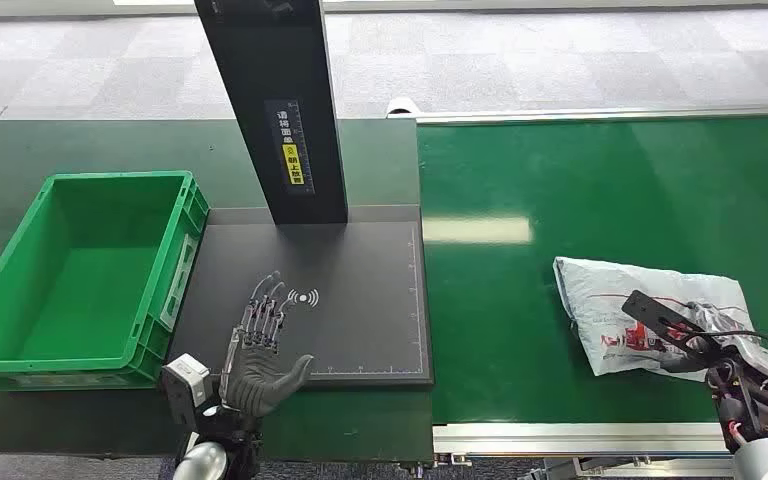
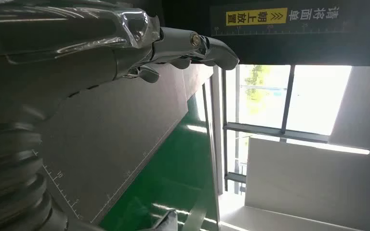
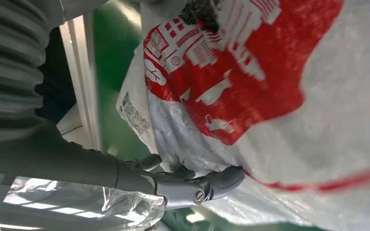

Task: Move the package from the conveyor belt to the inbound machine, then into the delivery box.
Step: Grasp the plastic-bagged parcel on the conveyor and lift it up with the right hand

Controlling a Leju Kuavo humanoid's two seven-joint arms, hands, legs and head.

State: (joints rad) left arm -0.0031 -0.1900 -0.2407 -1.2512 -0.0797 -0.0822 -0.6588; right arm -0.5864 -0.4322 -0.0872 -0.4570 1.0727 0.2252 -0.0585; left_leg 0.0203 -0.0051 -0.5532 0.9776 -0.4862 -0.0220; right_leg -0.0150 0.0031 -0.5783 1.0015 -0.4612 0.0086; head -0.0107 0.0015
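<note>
Right hand (image 1: pixel 705 340) lies on the near part of the package (image 1: pixel 610 305), fingers reaching over its crinkled white and red plastic. From the wrist, the thumb (image 3: pixel 207 185) presses against the bag's edge; whether the bag is truly gripped cannot be told. Package rests on the green conveyor belt (image 1: pixel 580 180), toward its near rail, well apart from the machine. Left hand (image 1: pixel 260 345) hovers upright over the near edge of the dark scanning pad (image 1: pixel 360 290), fingers spread, holding nothing. Black upright column (image 1: pixel 280 110) with a yellow label rises from the pad's far side. Green crate (image 1: pixel 90 270) sits just beside the pad on the left, on the dark table (image 1: pixel 60 150).
</note>
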